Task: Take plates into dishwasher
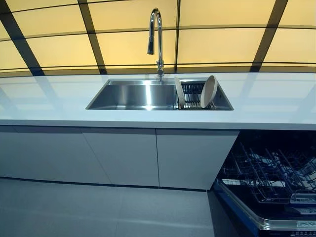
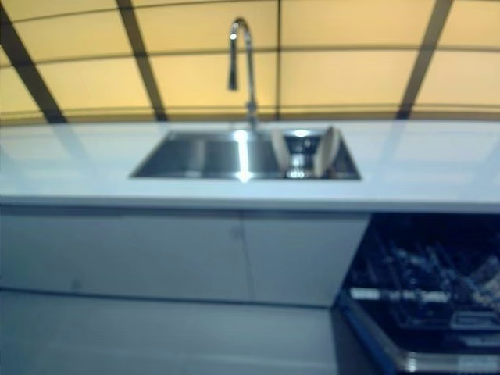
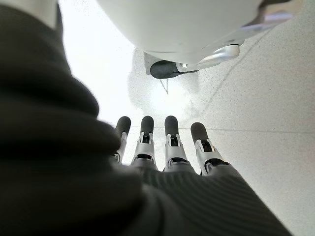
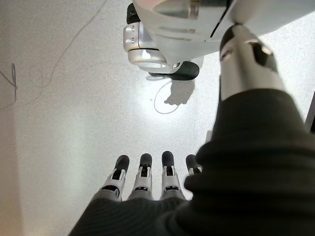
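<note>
two round cream plates [image 1: 209, 91] upright in steel sink [image 1: 133, 95] rack, right side.
left hand [image 3: 167, 147] and right hand [image 4: 142, 182] both spread, holding nothing; open dark dishwasher [image 1: 269, 182] near right.

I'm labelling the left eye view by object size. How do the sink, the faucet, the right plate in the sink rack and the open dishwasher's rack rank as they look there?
Largest to smallest:
1. sink
2. dishwasher rack, cut off at the frame edge and nearer the camera, so unsure against the sink
3. faucet
4. right plate

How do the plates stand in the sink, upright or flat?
Upright: both plates stand on edge in the rack inside the sink, leaning slightly.
</note>
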Tool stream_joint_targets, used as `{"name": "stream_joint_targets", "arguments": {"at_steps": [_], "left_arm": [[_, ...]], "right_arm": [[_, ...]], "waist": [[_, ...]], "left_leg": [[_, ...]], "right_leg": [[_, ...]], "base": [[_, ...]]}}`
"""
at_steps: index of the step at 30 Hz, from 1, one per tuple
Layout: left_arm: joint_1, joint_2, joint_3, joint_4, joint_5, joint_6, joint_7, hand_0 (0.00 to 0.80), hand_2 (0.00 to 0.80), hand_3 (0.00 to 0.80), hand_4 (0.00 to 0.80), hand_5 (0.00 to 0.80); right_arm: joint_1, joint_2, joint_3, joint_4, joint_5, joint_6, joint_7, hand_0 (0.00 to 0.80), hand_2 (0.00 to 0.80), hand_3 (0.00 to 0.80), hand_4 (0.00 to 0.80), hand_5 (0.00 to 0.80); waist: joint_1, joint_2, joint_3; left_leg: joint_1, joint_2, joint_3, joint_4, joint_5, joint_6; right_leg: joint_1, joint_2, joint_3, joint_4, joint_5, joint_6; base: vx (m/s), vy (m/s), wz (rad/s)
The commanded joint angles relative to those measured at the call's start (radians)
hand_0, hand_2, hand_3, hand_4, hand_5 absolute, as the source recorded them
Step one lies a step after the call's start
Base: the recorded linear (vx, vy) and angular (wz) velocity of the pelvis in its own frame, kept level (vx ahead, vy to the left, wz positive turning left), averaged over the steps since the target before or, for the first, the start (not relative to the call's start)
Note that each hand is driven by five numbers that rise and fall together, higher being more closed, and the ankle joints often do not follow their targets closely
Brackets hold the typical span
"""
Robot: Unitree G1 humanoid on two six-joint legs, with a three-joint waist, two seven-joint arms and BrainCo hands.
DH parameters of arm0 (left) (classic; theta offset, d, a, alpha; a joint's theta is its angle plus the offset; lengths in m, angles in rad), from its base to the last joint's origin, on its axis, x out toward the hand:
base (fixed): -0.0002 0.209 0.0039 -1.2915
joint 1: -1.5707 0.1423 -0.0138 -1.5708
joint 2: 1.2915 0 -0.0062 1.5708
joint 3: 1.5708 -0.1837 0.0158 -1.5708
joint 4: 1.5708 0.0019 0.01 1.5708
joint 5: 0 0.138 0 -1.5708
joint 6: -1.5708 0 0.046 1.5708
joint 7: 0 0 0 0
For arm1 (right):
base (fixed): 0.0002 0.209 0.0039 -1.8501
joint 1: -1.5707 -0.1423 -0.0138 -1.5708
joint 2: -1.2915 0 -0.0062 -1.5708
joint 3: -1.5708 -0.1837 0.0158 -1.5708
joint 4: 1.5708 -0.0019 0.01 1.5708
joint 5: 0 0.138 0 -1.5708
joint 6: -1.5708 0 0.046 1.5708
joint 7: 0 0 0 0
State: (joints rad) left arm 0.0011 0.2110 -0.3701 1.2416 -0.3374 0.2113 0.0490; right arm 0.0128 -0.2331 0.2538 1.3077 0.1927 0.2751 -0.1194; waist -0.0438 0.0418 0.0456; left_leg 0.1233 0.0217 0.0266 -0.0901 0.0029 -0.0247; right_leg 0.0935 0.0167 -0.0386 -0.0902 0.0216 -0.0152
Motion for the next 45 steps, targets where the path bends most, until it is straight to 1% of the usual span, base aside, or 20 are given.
{"name": "stream_joint_targets", "arguments": {"at_steps": [1,3,5,7,8,9,11,15,19,23,25,26,27,29,31,33,35,36,39,45], "left_arm": [[-0.062,-0.052,0.071,0.052,-0.166,0.020,0.062,0.000,0.000,0.000,0.000,0.000],[-0.066,-0.046,0.095,0.063,-0.157,-0.008,0.063,0.000,0.000,0.000,0.000,0.000],[-0.066,-0.043,0.114,0.064,-0.185,-0.015,0.051,0.000,0.000,0.000,0.000,0.000],[-0.063,-0.050,0.128,0.064,-0.213,-0.008,0.046,0.000,0.000,0.000,0.000,0.000],[-0.052,-0.063,0.136,0.067,-0.243,-0.012,0.047,0.000,0.000,0.000,0.000,0.000],[-0.043,-0.070,0.136,0.071,-0.263,-0.014,0.048,0.000,0.000,0.000,0.000,0.000],[-0.027,-0.086,0.152,0.080,-0.307,-0.021,0.058,0.000,0.000,0.000,0.000,0.000],[-0.017,-0.089,0.183,0.088,-0.317,-0.019,0.085,0.000,0.000,0.000,0.000,0.000],[-0.029,-0.054,0.176,0.078,-0.235,-0.008,0.086,0.000,0.000,0.000,0.000,0.000],[-0.067,-0.031,0.162,0.073,-0.196,-0.006,0.080,0.000,0.000,0.000,0.000,0.000],[-0.079,-0.025,0.161,0.084,-0.134,-0.008,0.059,0.000,0.000,0.000,0.000,0.000],[-0.081,-0.022,0.157,0.085,-0.122,-0.013,0.055,0.000,0.000,0.000,0.000,0.000],[-0.087,-0.017,0.149,0.089,-0.115,-0.014,0.049,0.000,0.000,0.000,0.000,0.000],[-0.081,0.002,0.143,0.089,-0.078,-0.022,0.033,0.000,0.000,0.000,0.000,0.000],[-0.077,0.024,0.144,0.079,-0.055,-0.030,0.035,0.000,0.000,0.000,0.000,0.000],[-0.085,0.051,0.142,0.067,-0.076,-0.030,0.034,0.000,0.000,0.000,0.000,0.000],[-0.100,0.059,0.143,0.068,-0.068,-0.016,0.022,0.000,0.000,0.000,0.000,0.000],[-0.102,0.060,0.150,0.062,-0.084,-0.015,0.025,0.000,0.000,0.000,0.000,0.000],[-0.092,0.051,0.182,0.062,-0.139,0.009,0.039,0.000,0.000,0.000,0.000,0.000],[-0.068,0.020,0.182,0.090,-0.069,-0.012,0.007,0.000,0.000,0.000,0.000,0.000]], "right_arm": [[-0.054,0.033,0.051,0.036,-0.025,0.005,0.024,0.000,0.000,0.000,0.000,0.000],[-0.058,0.028,0.052,0.025,0.006,0.002,0.035,0.000,0.000,0.000,0.000,0.000],[-0.059,0.022,0.055,0.008,0.008,0.009,0.036,0.000,0.000,0.000,0.000,0.000],[-0.064,0.016,0.056,0.010,0.012,0.023,0.029,0.000,0.000,0.000,0.000,0.000],[-0.069,0.010,0.053,0.029,0.016,0.010,0.027,0.000,0.000,0.000,0.000,0.000],[-0.070,0.009,0.047,0.036,0.007,0.001,0.028,0.000,0.000,0.000,0.000,0.000],[-0.068,0.007,0.033,0.044,-0.014,-0.006,0.027,0.000,0.000,0.000,0.000,0.000],[-0.073,0.021,0.019,0.057,-0.063,-0.005,0.015,0.000,0.000,0.000,0.000,0.000],[-0.053,0.046,0.021,0.036,-0.089,-0.005,-0.013,0.000,0.000,0.000,0.000,0.000],[-0.055,0.048,0.013,0.039,-0.020,-0.007,-0.020,0.000,0.000,0.000,0.000,0.000],[-0.065,0.051,-0.013,0.052,0.016,-0.003,-0.032,0.000,0.000,0.000,0.000,0.000],[-0.068,0.049,-0.025,0.049,0.029,0.004,-0.042,0.000,0.000,0.000,0.000,0.000],[-0.069,0.044,-0.040,0.050,0.034,0.004,-0.043,0.000,0.000,0.000,0.000,0.000],[-0.058,0.032,-0.056,0.046,0.035,-0.010,-0.032,0.000,0.000,0.000,0.000,0.000],[-0.045,0.015,-0.061,0.029,0.032,-0.015,-0.009,0.000,0.000,0.000,0.000,0.000],[-0.032,-0.002,-0.051,0.032,0.035,-0.037,0.007,0.000,0.000,0.000,0.000,0.000],[-0.010,-0.009,-0.059,0.045,0.036,-0.075,0.027,0.000,0.000,0.000,0.000,0.000],[-0.007,-0.015,-0.061,0.044,0.016,-0.087,0.039,0.000,0.000,0.000,0.000,0.000],[-0.023,-0.022,-0.061,0.038,-0.002,-0.064,0.036,0.000,0.000,0.000,0.000,0.000],[-0.078,-0.046,-0.071,0.030,0.022,-0.031,0.039,0.000,0.000,0.000,0.000,0.000]], "waist": [[-0.015,-0.040,0.043],[-0.006,-0.056,0.073],[-0.001,-0.054,0.110],[0.001,-0.049,0.135],[0.003,-0.032,0.158],[0.005,-0.024,0.168],[0.011,-0.014,0.171],[0.025,-0.018,0.146],[0.035,-0.046,0.119],[0.049,-0.069,0.106],[0.050,-0.086,0.078],[0.049,-0.091,0.066],[0.045,-0.090,0.062],[0.019,-0.087,0.075],[0.013,-0.058,0.098],[0.009,-0.023,0.123],[-0.006,-0.021,0.123],[-0.013,-0.025,0.124],[-0.020,-0.034,0.113],[-0.008,-0.040,0.092]], "left_leg": [[-0.007,-0.107,-0.010,0.074,-0.079,0.100],[-0.102,-0.109,0.001,0.310,-0.113,0.097],[-0.205,-0.108,0.003,0.426,-0.058,0.079],[-0.242,-0.105,0.019,0.391,-0.028,0.068],[-0.262,-0.104,0.000,0.216,0.079,0.040],[-0.268,-0.107,-0.038,0.111,0.147,0.031],[-0.298,-0.119,-0.114,0.036,0.207,0.018],[-0.282,-0.147,-0.139,0.102,0.088,0.068],[-0.291,-0.147,-0.075,0.266,-0.034,0.100],[-0.326,-0.141,-0.054,0.344,-0.077,0.113],[-0.315,-0.159,-0.049,0.326,-0.091,0.139],[-0.290,-0.171,-0.049,0.289,-0.087,0.151],[-0.250,-0.190,-0.061,0.239,-0.090,0.173],[-0.204,-0.191,-0.054,0.200,-0.076,0.173],[-0.152,-0.163,-0.038,0.163,-0.047,0.156],[-0.105,-0.121,-0.048,0.139,-0.040,0.133],[-0.101,-0.136,-0.077,0.161,-0.068,0.136],[-0.100,-0.138,-0.079,0.197,-0.105,0.141],[-0.097,-0.125,-0.069,0.284,-0.169,0.138],[-0.030,-0.109,-0.067,0.203,-0.155,0.127]], "right_leg": [[0.018,0.054,0.029,0.050,-0.071,-0.019],[-0.001,0.041,0.013,0.103,-0.095,-0.041],[-0.021,0.045,0.009,0.141,-0.098,-0.055],[-0.027,0.046,0.012,0.153,-0.096,-0.054],[-0.021,0.059,0.018,0.159,-0.093,-0.051],[-0.004,0.066,0.023,0.161,-0.097,-0.053],[0.017,0.080,0.044,0.172,-0.111,-0.055],[0.059,0.044,0.084,0.231,-0.178,-0.027],[0.108,-0.022,0.017,0.271,-0.210,-0.003],[0.123,-0.046,-0.013,0.287,-0.198,0.008],[0.129,-0.071,-0.022,0.341,-0.142,0.042],[0.109,-0.097,-0.033,0.421,-0.065,0.060],[0.021,-0.160,-0.041,0.636,0.044,0.074],[-0.166,-0.096,0.040,0.824,0.082,0.079],[-0.289,-0.090,-0.014,0.735,0.045,0.062],[-0.290,-0.041,-0.033,0.411,0.025,0.052],[-0.302,-0.007,0.081,0.150,0.142,0.071],[-0.315,0.007,0.105,0.135,0.142,0.068],[-0.254,0.014,0.094,0.202,0.043,0.037],[-0.180,0.008,0.073,0.146,0.035,0.030]], "base": [[0.051,-0.083,0.01],[0.032,-0.071,0.04],[-0.015,-0.026,0.29],[0.037,0.032,0.38],[0.180,0.083,0.36],[0.259,0.106,0.32],[0.332,0.115,0.25],[0.455,0.166,-0.31],[0.470,0.086,-0.51],[0.326,0.045,-0.15],[0.412,0.121,-0.04],[0.401,0.212,-0.03],[0.327,0.198,-0.16],[0.233,0.127,-0.17],[0.180,0.063,-0.04],[0.238,-0.094,-0.08],[0.268,-0.185,-0.04],[0.291,-0.185,0.27],[0.346,-0.184,0.61],[0.239,-0.078,0.22]]}}
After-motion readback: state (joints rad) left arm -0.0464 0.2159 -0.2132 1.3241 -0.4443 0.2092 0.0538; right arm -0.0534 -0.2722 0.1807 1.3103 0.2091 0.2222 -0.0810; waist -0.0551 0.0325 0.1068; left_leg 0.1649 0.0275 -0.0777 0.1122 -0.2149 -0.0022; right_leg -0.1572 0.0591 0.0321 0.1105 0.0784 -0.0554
